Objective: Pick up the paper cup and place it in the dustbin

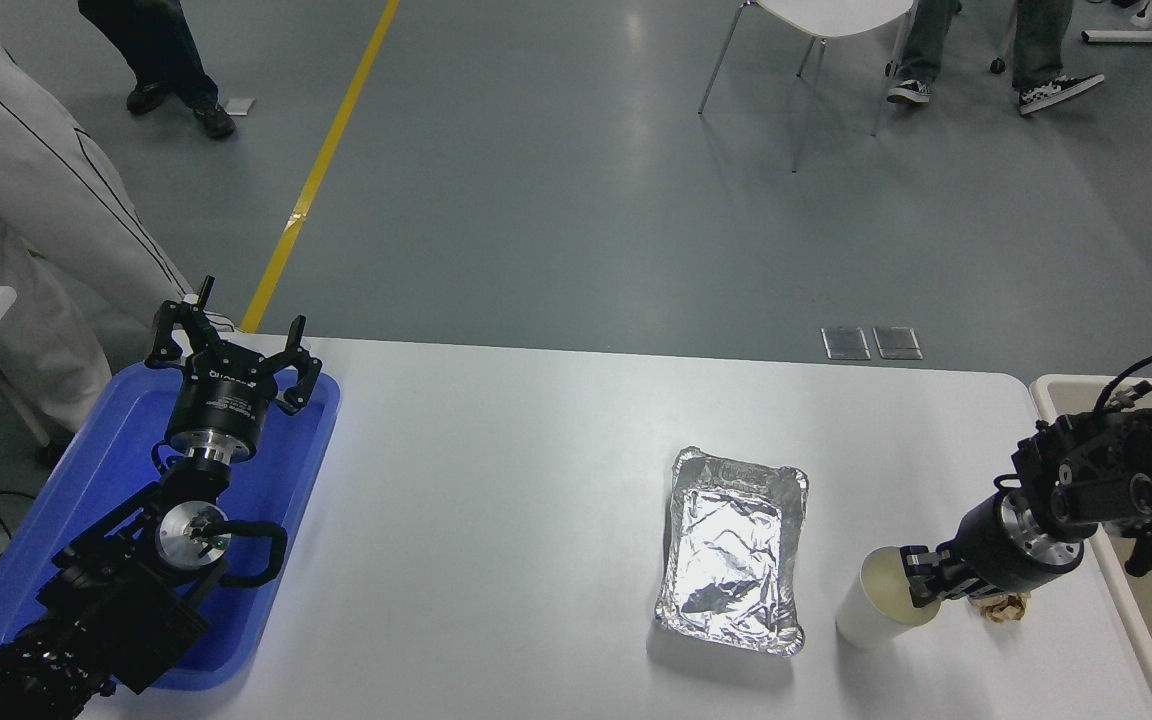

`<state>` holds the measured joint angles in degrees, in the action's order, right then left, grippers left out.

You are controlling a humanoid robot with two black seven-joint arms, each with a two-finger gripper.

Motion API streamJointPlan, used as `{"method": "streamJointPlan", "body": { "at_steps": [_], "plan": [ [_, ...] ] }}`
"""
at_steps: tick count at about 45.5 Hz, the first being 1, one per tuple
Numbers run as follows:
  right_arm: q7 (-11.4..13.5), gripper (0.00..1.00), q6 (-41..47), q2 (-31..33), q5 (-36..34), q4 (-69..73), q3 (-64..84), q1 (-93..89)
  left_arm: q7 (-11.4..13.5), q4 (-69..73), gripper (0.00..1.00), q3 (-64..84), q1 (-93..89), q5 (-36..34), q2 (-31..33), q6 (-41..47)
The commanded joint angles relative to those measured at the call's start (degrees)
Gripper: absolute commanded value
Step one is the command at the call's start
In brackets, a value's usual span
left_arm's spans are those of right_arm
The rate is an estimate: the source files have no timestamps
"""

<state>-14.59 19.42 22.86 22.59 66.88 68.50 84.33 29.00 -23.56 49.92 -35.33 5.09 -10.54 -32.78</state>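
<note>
The paper cup [876,608] stands on the white table [516,480] in the lower right of the frame, leaning slightly to the left, with its cream inside showing. The right gripper [921,583] reaches in from the right edge and sits at the cup's rim, one finger appearing to dip inside the mouth; its jaws look pressed onto the cup's right wall, pinching it. Just right of the cup, partly hidden under the gripper's wrist, lies a crumpled brown paper ball [1002,607]. The dustbin [1126,610] shows at the right edge of the frame, beside the table, its pale rim running down toward the bottom corner. A foil tray [734,548] rests just left of the cup, apart from it. The left gripper [233,355] is parked at the left, jaws spread, over a blue tray [86,480].
</note>
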Motion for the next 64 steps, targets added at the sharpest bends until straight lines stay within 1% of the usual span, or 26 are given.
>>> {"method": "streamJointPlan", "body": {
  "at_steps": [1,8,12,19,23,33,48,64],
  "plan": [
    [-0.1,0.0,6.3,1.3,0.0,0.7,1.5,4.8,0.0,0.0,1.0,-0.1,0.0,0.0,0.0,0.0],
    [-0.2,0.0,15.4,1.3,0.3,2.1,3.9,12.0,0.0,0.0,1.0,0.0,0.0,0.0,0.0,0.0],
    [-0.2,0.0,18.3,1.8,0.4,4.0,4.1,16.4,0.0,0.0,1.0,-0.1,0.0,0.0,0.0,0.0],
    [-0.2,0.0,21.5,5.0,1.5,8.8,4.4,25.0,0.0,0.0,1.0,0.0,0.0,0.0,0.0,0.0],
    [-0.2,0.0,25.6,7.3,3.5,10.0,4.4,30.2,0.0,0.0,1.0,0.0,0.0,0.0,0.0,0.0],
    [-0.2,0.0,25.6,8.0,4.0,10.7,4.5,39.0,0.0,0.0,1.0,-0.1,0.0,0.0,0.0,0.0],
    [-0.2,0.0,25.6,9.1,3.9,13.4,8.3,53.8,0.0,0.0,1.0,0.0,0.0,0.0,0.0,0.0],
    [-0.2,0.0,25.6,9.1,3.9,13.4,8.4,56.1,0.0,0.0,1.0,0.0,0.0,0.0,0.0,0.0]
  ]
}}
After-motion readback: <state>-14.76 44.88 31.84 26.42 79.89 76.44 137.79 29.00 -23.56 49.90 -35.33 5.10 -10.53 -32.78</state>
